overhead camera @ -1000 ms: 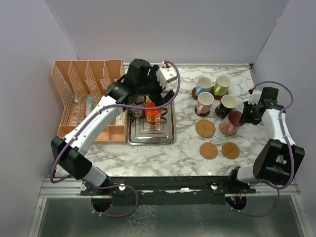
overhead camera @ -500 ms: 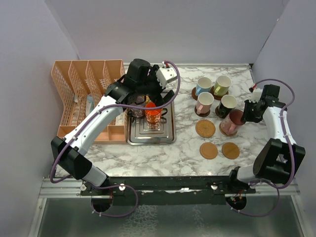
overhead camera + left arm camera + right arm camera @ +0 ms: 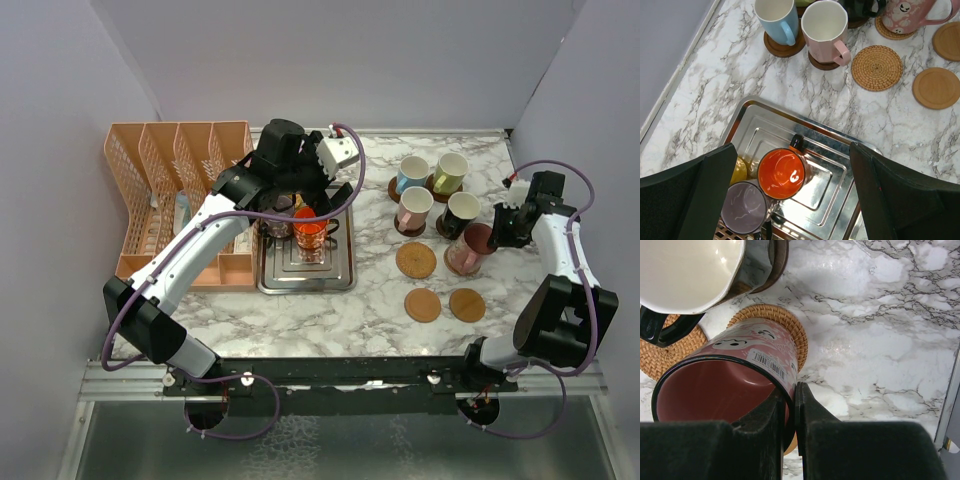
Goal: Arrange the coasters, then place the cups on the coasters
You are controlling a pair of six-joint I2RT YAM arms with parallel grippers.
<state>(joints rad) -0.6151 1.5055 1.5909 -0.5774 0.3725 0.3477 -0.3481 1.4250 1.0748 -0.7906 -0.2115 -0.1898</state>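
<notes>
The right end effector (image 3: 792, 407) pinches the rim of the pink cup (image 3: 747, 357), which stands on a woven coaster (image 3: 792, 327). It is hard, smooth and breakable. The left end effector (image 3: 792, 192) hangs open above the tray (image 3: 755, 107).

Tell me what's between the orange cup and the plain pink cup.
Nothing: only bare steel tray and marble tabletop, shown in the left wrist view.

Left arm: stretched from 7 toward 1 o'clock, wrist bent downward; left claw (image 3: 300, 205) spread wide.
Right arm: elbow folded at 3 o'clock; right claw (image 3: 792, 390) points toward 9 o'clock, pinched on the pink mug (image 3: 747, 352) rim.
</notes>
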